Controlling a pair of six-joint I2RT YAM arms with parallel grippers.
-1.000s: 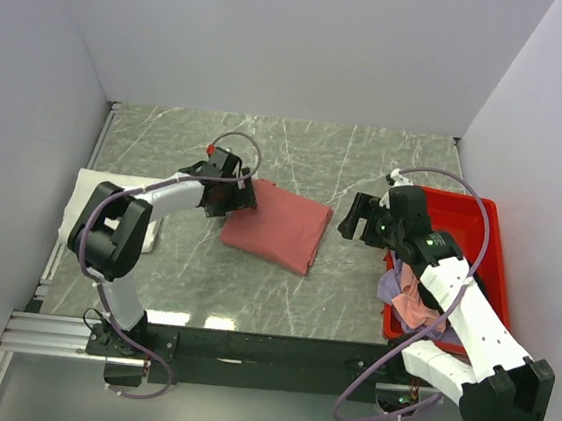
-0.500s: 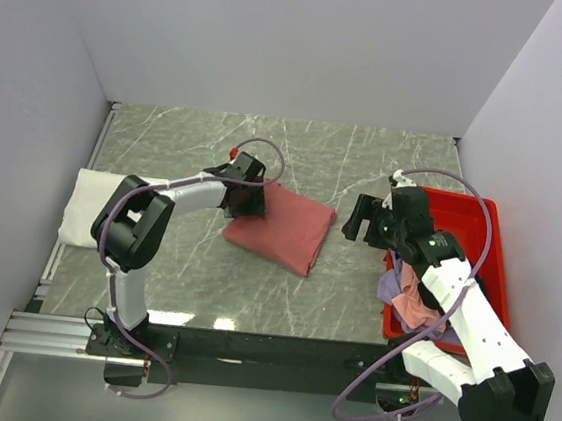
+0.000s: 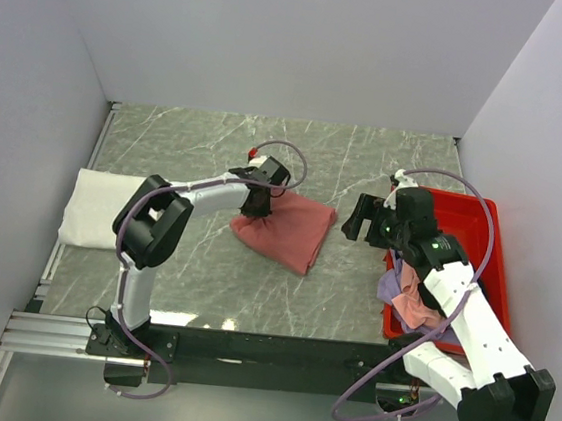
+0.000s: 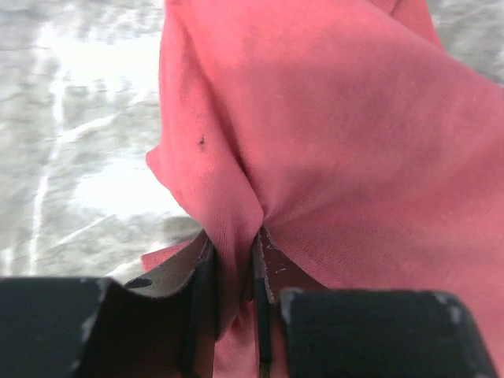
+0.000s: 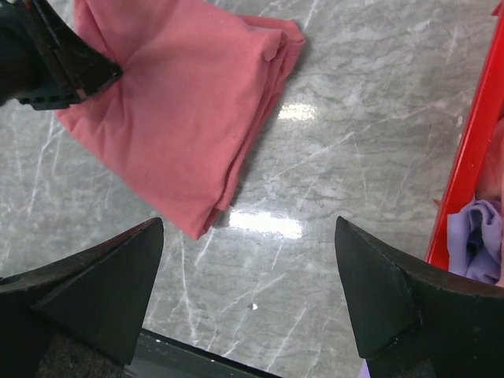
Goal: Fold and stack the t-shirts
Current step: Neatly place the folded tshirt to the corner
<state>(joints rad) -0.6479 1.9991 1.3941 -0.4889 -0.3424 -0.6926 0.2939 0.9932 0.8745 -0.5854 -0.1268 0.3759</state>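
A folded white cotton t-shirt (image 3: 90,209) lies far left. My left gripper (image 4: 234,272) just slid over and pinched shut on the left edge of the folded dusty red cotton t-shirt (image 3: 294,232) mid-table, ready for stacking, I think. My right gripper (image 3: 363,219) waits with jaws wide apart beside the bright red plastic tray (image 3: 483,224). Nothing seems to block the way.
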